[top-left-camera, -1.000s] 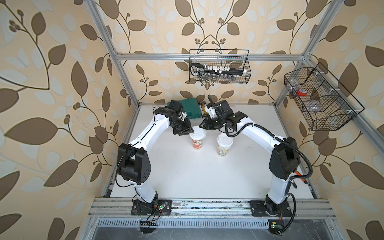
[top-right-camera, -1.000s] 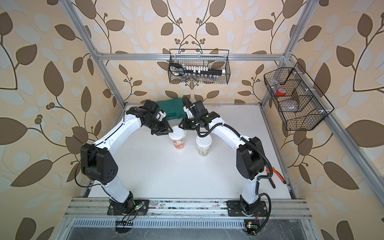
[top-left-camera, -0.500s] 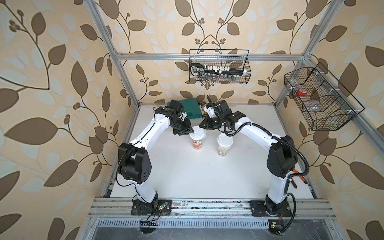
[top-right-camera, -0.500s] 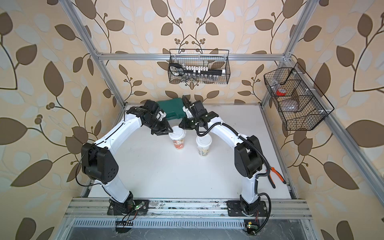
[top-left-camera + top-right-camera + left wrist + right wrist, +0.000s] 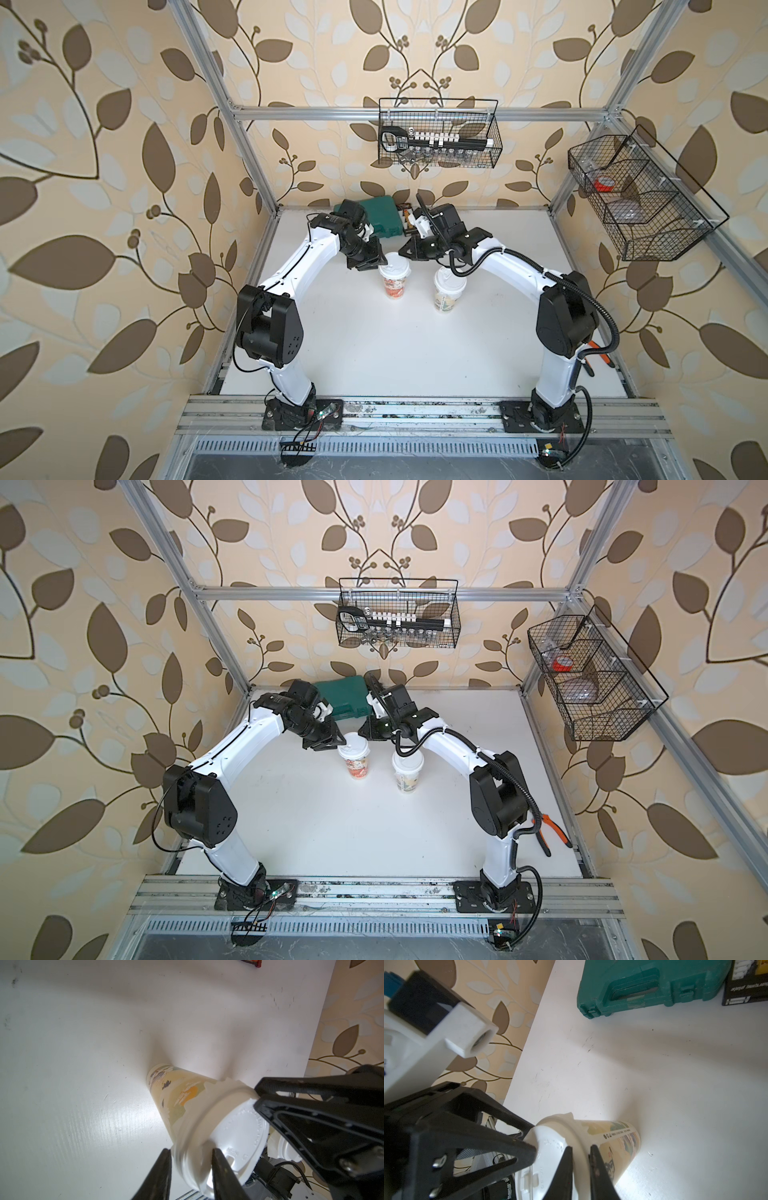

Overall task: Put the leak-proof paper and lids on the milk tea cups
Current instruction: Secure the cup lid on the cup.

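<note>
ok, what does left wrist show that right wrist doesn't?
Left wrist only: something red at the picture's edge. Right wrist only: a green case and a black box. Both: the same upright cup, its lid on, ragged paper poking out beneath, left jaws and right jaws at the lid's rim.

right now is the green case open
No, the green case lies shut, its two halves closed together.
</note>
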Controlling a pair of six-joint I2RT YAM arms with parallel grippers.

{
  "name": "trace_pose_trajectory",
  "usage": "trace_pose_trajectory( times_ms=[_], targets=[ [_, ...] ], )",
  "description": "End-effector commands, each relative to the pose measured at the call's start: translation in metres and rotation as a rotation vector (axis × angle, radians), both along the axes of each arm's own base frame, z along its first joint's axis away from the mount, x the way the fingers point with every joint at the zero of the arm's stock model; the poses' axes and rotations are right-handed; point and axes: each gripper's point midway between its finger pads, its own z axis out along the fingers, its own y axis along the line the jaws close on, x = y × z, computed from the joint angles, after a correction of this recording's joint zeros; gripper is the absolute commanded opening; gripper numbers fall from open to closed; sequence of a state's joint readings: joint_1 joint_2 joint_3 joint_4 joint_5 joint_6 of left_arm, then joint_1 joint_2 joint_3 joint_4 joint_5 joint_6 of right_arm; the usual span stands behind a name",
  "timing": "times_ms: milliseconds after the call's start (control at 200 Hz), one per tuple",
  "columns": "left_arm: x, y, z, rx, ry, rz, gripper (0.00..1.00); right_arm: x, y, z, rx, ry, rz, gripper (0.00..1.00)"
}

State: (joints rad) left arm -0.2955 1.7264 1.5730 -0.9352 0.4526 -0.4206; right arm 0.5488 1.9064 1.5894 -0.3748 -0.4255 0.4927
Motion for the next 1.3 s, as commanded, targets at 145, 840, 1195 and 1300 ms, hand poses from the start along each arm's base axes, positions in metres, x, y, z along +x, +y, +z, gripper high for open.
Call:
trace_pose_trajectory(
  times_ms=[145,840,1195,1300],
  targets=[
    [-0.012,0.011,-0.029,0.104,0.080,-0.012,0.34,-0.031,-0.023,-0.069,-0.167,0.198,-0.008,0.16],
    [-0.012,0.011,-0.029,0.107,0.082,-0.013,0.34,-0.026,-0.017,0.022,-0.045,0.027,0.004,0.33],
    [-0.012,0.011,-0.031,0.109,0.084,-0.012,0.34,-0.037,-0.017,0.002,-0.045,0.084,0.029,0.25],
    [-0.013,0.011,-0.031,0.108,0.084,-0.012,0.34,-0.039,-0.017,-0.009,-0.059,0.113,0.035,0.18]
  ],
)
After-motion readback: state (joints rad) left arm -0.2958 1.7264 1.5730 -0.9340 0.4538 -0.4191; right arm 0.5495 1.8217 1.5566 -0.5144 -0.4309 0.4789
